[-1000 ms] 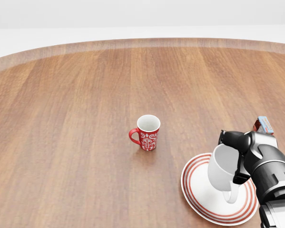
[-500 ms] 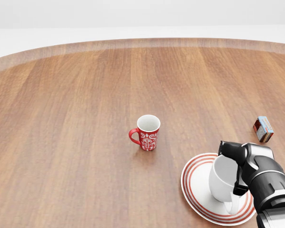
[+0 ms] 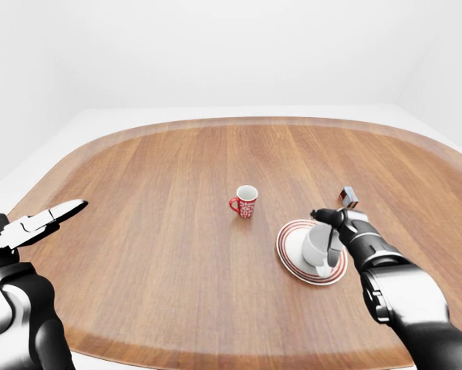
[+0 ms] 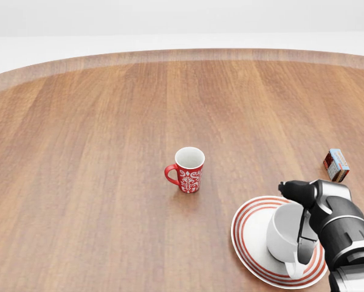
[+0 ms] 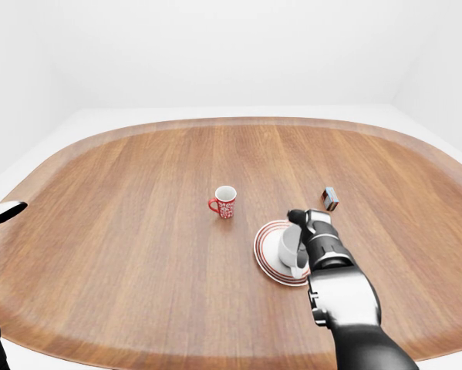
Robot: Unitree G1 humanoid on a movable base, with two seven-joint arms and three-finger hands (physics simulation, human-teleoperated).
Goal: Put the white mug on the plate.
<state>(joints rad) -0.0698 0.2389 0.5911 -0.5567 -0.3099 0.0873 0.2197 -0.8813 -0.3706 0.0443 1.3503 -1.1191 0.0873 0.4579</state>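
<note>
The white mug rests upright on the white plate with red rings at the lower right of the head view. My right hand is opening to let go of the mug at its right side, with a dark finger lying down the mug's side and the thumb above its rim. The mug's handle points down toward the view's bottom edge. My left hand is open and empty at the far left of the left-eye view, well away from the plate.
A red patterned mug stands upright on the wooden table, up and left of the plate. A small red and blue box lies above and right of the plate.
My right hand has lowered the white mug onto the plate and turned slightly. The red mug and the box have not moved.
</note>
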